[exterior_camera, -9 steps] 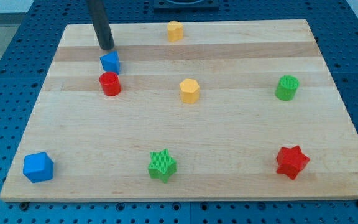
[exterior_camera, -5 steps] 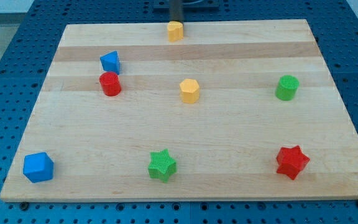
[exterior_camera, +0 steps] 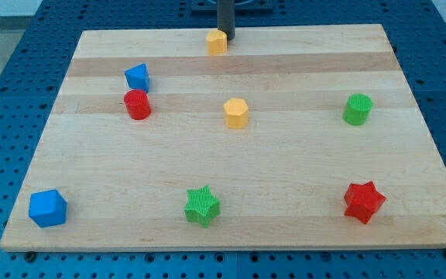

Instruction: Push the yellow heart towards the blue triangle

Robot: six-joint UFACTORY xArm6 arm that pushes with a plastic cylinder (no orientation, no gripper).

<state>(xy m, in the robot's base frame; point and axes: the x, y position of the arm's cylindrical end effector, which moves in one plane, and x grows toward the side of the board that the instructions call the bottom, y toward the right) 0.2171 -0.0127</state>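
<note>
The yellow heart (exterior_camera: 217,42) lies near the board's top edge, a little left of centre. My tip (exterior_camera: 227,36) is at the heart's upper right side, touching or almost touching it; the rod rises out of the view's top. The blue triangle (exterior_camera: 137,77) sits at the upper left, down and to the left of the heart, with a red cylinder (exterior_camera: 137,104) right below it.
A yellow hexagon block (exterior_camera: 236,112) stands mid-board. A green cylinder (exterior_camera: 357,109) is at the right. A blue cube (exterior_camera: 47,208), a green star (exterior_camera: 201,206) and a red star (exterior_camera: 363,201) lie along the bottom. The wooden board (exterior_camera: 300,163) rests on a blue pegboard.
My tip moved from just above the blue triangle across to the top edge and now stands at the yellow heart's upper right. The heart has shifted slightly down and left.
</note>
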